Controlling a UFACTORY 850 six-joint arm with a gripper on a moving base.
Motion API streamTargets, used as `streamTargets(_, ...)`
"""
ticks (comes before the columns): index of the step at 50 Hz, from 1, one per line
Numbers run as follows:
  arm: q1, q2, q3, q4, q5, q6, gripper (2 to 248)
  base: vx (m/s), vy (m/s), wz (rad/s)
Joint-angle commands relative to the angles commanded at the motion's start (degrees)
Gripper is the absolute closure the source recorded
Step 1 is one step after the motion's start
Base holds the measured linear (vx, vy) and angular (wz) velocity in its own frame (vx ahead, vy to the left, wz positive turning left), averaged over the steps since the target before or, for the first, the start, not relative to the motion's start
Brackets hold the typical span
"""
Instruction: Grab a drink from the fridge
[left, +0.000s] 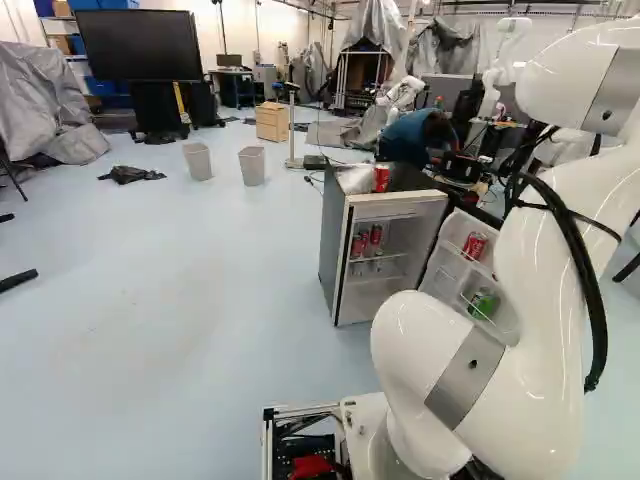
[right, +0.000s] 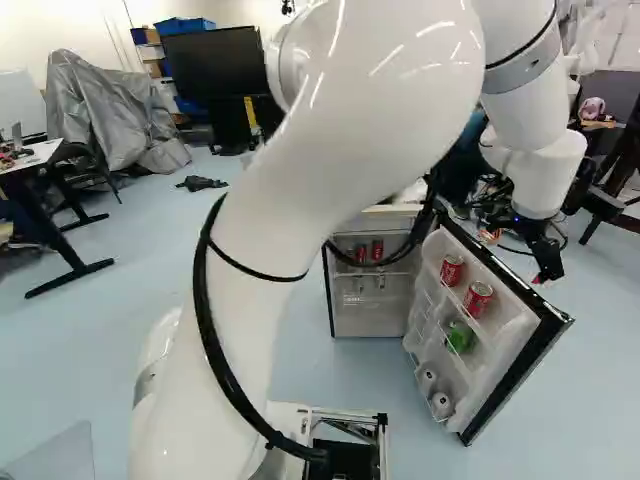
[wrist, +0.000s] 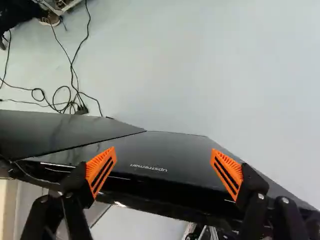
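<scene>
1. The fingers (wrist: 101, 170) of the gripper (right: 546, 270) were open, wide apart.
2. Between and under them passed the black door (right: 522, 368) of the fridge (left: 333, 240) — this door stood open.
3. Red cans (right: 478, 298) were on door shelves and inside — one also on top.

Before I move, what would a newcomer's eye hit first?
The big white arm, sweeping up across the right base view. Behind it, the fridge with its door swung wide, red cans bright on the door shelves. In the wrist view, the orange pads of the open gripper, against the door's black outer face.
</scene>
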Motion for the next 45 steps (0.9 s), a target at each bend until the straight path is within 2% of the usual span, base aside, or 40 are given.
streamTargets(10,-0.2,-1.5,-1.3,0.0,-2.6,0.0,3,0.0,0.0,0.0)
streamTargets(25,-0.4,-1.0,-0.4,0.0,-6.5,0.0,3,0.0,0.0,0.0)
streamTargets(45,-0.9,0.6,2.0,0.0,-7.3,0.0,3,0.0,0.0,0.0)
